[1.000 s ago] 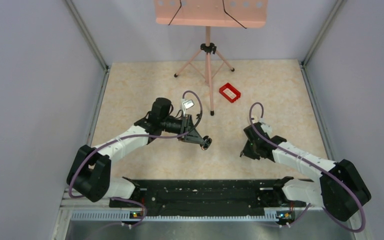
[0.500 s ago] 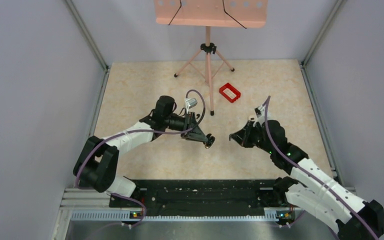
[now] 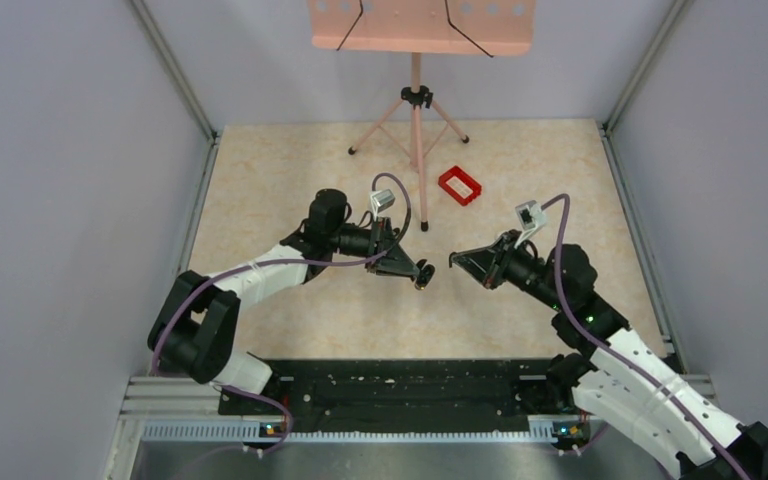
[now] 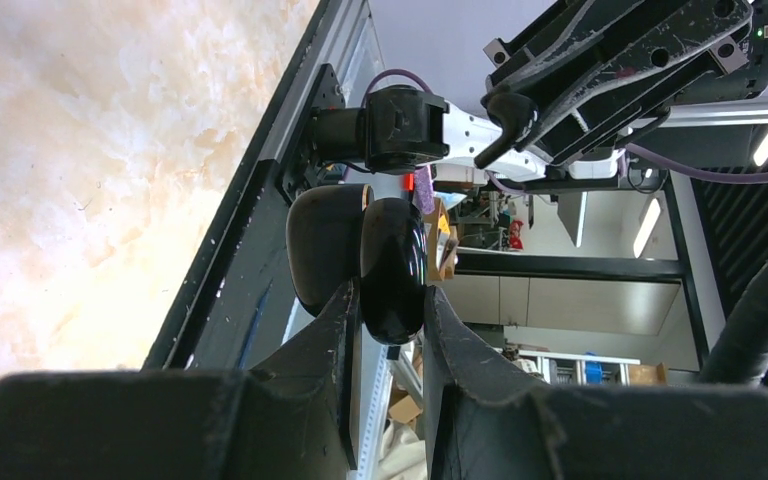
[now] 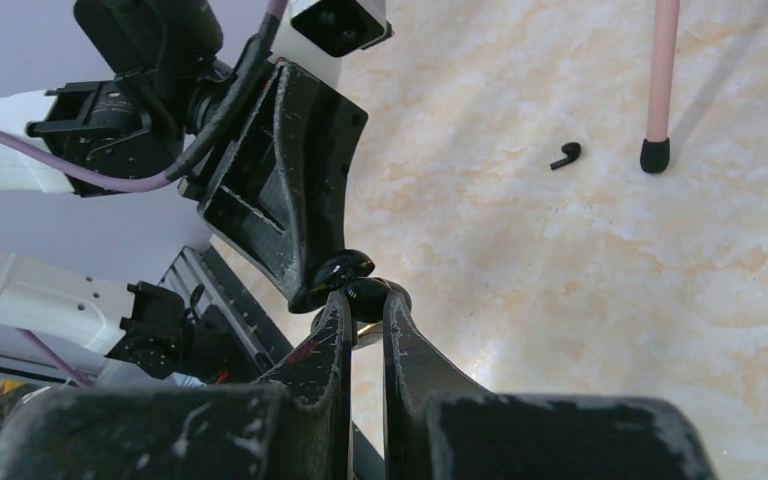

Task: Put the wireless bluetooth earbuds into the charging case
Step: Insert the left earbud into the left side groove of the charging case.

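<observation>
Marbled beige tabletop (image 3: 290, 160) spreads beneath both arms, with a pink tripod music stand (image 3: 417, 120) and a small red rectangular tray (image 3: 460, 185) at the far side, and all the action is up in the air at centre. Left gripper (image 3: 423, 274) holds the glossy black oval charging case (image 4: 392, 262) clear of the surface, jaws pinching its body from both sides. The lid looks swung back and the opening faces the other arm, offered up, I'd say, so the partner can come straight in. Right gripper (image 3: 454, 260) has its jaws pressed tight on a tiny black comma-shaped earbud (image 5: 365, 292), the rounded head and thin stem peeking past the tips. That bud is still a little short of the case, with a clear gap between them. Second black earbud (image 5: 564, 155) lies on the table near the stand's rubber foot (image 5: 655, 155), well apart from both grippers, waiting its turn.
</observation>
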